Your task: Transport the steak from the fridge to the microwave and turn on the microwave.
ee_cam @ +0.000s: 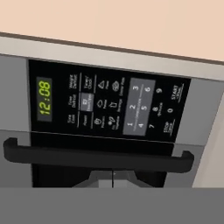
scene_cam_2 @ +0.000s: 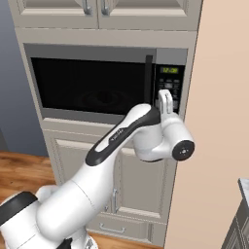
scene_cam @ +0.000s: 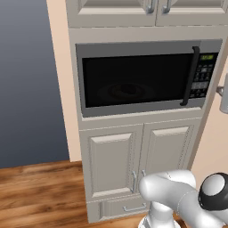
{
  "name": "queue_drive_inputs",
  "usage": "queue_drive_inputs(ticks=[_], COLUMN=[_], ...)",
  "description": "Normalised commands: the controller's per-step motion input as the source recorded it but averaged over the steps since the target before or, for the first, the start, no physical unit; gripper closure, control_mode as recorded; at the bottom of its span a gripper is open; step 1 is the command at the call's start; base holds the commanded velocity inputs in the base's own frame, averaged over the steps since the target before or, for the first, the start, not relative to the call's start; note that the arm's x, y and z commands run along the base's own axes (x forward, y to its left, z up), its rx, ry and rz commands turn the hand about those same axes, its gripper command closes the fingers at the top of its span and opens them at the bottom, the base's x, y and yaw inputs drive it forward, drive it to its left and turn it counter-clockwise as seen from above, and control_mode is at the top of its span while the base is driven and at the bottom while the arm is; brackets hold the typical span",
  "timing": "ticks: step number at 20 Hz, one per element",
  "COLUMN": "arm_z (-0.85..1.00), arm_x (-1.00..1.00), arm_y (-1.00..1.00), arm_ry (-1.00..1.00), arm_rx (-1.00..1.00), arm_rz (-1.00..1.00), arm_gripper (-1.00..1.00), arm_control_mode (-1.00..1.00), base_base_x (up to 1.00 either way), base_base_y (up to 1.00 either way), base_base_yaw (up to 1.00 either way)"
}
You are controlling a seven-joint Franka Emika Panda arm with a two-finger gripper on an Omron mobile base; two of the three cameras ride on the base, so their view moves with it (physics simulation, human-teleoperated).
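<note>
The microwave (scene_cam: 133, 80) is built into pale cabinetry, its black glass door closed against the frame. The dark bar handle (scene_cam: 190, 75) stands beside the button panel (scene_cam: 205, 75), whose green display (ee_cam: 44, 99) reads 12:08. My gripper (scene_cam_2: 165, 93) is raised in front of the panel (scene_cam_2: 169, 82), close to it. In the rolled hand view the panel (ee_cam: 109, 105) lies above the handle (ee_cam: 96, 157), and my fingertips (ee_cam: 113, 177) are pressed together, shut on nothing. The steak is faintly visible through the microwave door and the fridge is out of view.
Two cabinet doors (scene_cam: 138, 160) and a drawer (scene_cam: 129, 207) sit under the microwave, with upper cabinets (scene_cam: 147, 9) above it. A peach wall panel (scene_cam_2: 219, 121) rises right of the panel. Wooden floor (scene_cam: 40, 191) spreads to the left. A counter corner (scene_cam_2: 243, 187) shows at far right.
</note>
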Motion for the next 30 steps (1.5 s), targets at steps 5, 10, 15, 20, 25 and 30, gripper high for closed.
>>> queue_drive_inputs(ticks=[5, 10, 15, 20, 25, 30], arm_z=[-0.26, -0.16, -0.24, -0.22, -0.16, -0.17], arm_x=[0.15, 0.13, 0.11, 0.09, 0.16, 0.22], arm_y=[-0.1, -0.19, -0.11, 0.0, -0.03, -0.07], arm_ry=[0.0, 0.01, 0.0, 0.0, 0.0, 0.01], arm_rx=[0.05, 0.07, 0.01, 0.0, 0.0, 0.0], arm_rz=[-0.03, -0.04, -0.03, -0.03, -0.02, -0.01], arm_gripper=[1.0, 1.0, 1.0, 1.0, 1.0, 1.0], arm_control_mode=[-1.0, -1.0, -1.0, -1.0, -1.0, -1.0], base_base_x=[0.0, 0.0, 0.0, 0.0, 0.0, 0.0], base_base_y=[0.0, 0.0, 0.0, 0.0, 0.0, 0.0], base_base_yaw=[0.0, 0.0, 0.0, 0.0, 0.0, 0.0])
